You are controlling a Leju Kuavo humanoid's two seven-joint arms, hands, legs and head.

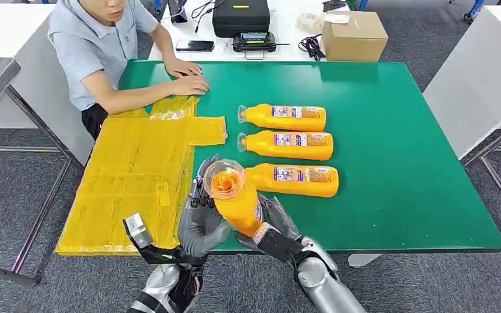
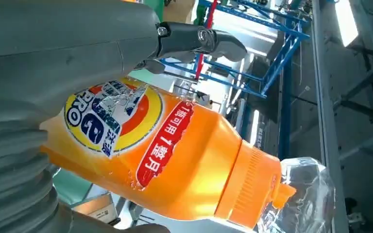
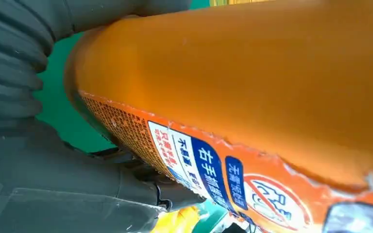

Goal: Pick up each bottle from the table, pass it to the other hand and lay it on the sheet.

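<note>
On the green table a yellow sheet lies beside three orange bottles. Above the near edge, the left hand and right hand both grip a fourth bottle, cap up.

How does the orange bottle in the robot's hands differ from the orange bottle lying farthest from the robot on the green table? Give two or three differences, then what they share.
The held bottle is lifted off the table; the farthest bottle lies flat on it.
The held bottle's clear cap tilts up toward the camera; the farthest bottle's cap faces the yellow sheet.
The left hand and right hand both touch the held bottle; nothing touches the farthest bottle.
Both are orange, labelled and clear-capped.
</note>
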